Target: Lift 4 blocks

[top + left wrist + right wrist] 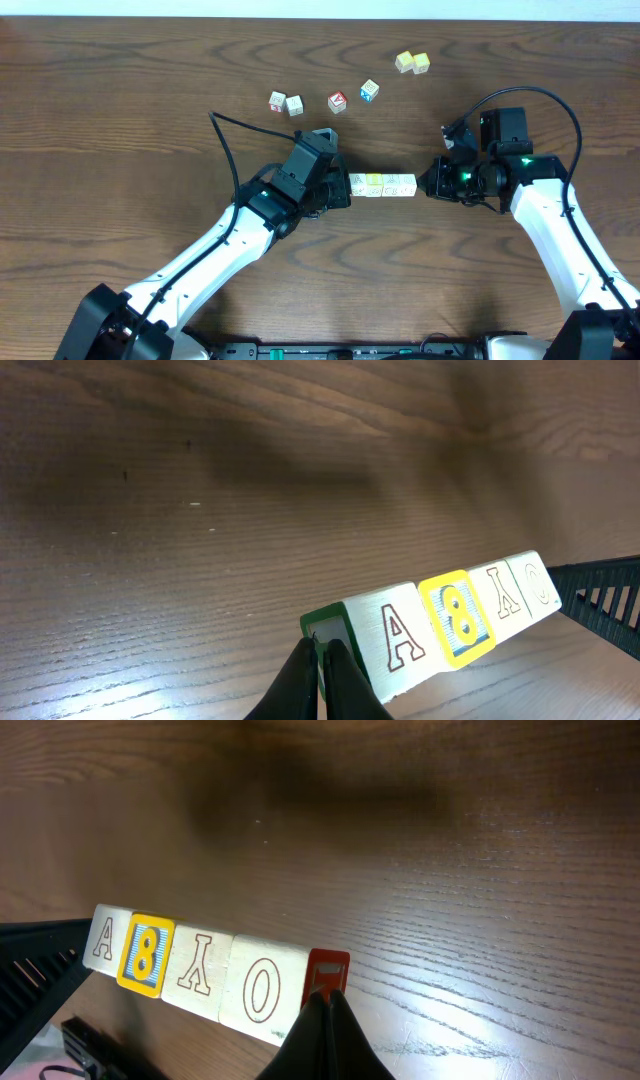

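Four blocks (383, 185) stand end to end in one row over the table's middle. In the left wrist view they read A (400, 635), yellow-framed 8 (458, 615), Y (505, 598) and O (540, 585). My left gripper (345, 188) is shut, its joined tips (322, 650) pressed against the green end face of the A block. My right gripper (425, 183) is also shut, its tips (325, 1000) pressed against the red end face of the O block (260, 990). The row is squeezed between the two. It has left the table.
Behind the row lie loose cubes: two pale ones (285, 103), a red-faced one (337, 101), a blue-faced one (369, 90) and a yellow-green pair (412, 63). A black cable (225, 140) loops over the table left of my left arm.
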Action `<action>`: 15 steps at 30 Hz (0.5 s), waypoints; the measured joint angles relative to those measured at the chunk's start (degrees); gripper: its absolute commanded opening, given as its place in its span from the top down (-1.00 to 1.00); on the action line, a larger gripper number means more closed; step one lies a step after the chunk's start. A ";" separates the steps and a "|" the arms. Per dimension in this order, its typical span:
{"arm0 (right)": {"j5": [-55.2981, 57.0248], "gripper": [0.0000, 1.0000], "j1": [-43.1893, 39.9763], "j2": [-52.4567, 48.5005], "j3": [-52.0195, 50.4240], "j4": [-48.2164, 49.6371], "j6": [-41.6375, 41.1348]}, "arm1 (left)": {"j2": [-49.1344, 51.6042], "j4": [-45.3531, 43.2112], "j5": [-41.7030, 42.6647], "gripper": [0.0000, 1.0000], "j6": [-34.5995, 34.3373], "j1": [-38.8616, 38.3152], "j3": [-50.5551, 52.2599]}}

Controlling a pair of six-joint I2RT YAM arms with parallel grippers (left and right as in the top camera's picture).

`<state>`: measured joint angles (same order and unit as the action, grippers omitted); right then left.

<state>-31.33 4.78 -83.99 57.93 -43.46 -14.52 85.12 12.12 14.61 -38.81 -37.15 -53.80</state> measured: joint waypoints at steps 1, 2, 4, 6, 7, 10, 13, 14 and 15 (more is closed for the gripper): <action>0.02 0.98 0.00 0.00 0.00 0.00 0.00 | 0.00 0.00 0.00 0.85 0.00 0.00 0.00; 0.00 0.98 0.00 0.00 0.00 0.00 0.00 | 0.00 -0.02 0.00 0.86 0.00 0.00 0.00; 0.00 0.98 0.00 0.00 0.00 0.00 0.00 | 0.20 -0.02 0.00 0.86 0.00 0.00 0.00; 0.00 0.98 0.00 0.00 0.00 0.00 0.00 | 0.83 -0.02 0.00 0.85 0.00 0.00 0.00; -0.02 0.98 0.00 0.00 0.00 0.02 0.00 | 1.27 0.00 0.02 0.85 -0.02 0.00 0.00; -0.57 0.98 0.00 0.00 0.00 0.07 0.00 | 2.80 0.04 0.02 0.86 -0.11 0.00 0.00; -1.29 0.98 0.00 0.02 0.00 0.13 0.00 | 3.76 0.13 0.04 0.85 -0.20 0.00 0.00; -1.29 0.98 0.00 0.04 0.00 0.04 -0.02 | 3.80 0.11 0.04 0.86 -0.20 0.00 0.00; -1.25 0.98 0.02 0.04 0.00 -0.02 -0.02 | 3.82 0.04 0.04 0.86 -0.20 0.00 0.00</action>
<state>-32.58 4.80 -83.94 57.93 -43.48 -14.55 88.95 12.16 14.66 -39.00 -37.15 -53.80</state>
